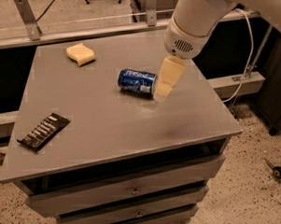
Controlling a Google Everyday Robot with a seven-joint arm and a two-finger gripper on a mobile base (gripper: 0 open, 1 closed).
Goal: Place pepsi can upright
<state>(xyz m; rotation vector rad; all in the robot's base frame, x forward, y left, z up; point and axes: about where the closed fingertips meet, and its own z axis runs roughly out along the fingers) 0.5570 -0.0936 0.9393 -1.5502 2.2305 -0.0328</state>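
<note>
The pepsi can (136, 81), blue with white lettering, lies on its side near the middle of the grey tabletop (108, 124), its long axis running left to right. My gripper (163, 92) hangs from the white arm that comes in from the upper right. Its cream-coloured tip is just off the can's right end, still well above the table. It holds nothing.
A yellow sponge (80, 54) lies at the back left of the table. A flat black snack packet (43, 131) lies near the front left edge. Drawers sit below the tabletop. A cable and a wheeled base stand on the floor at the right.
</note>
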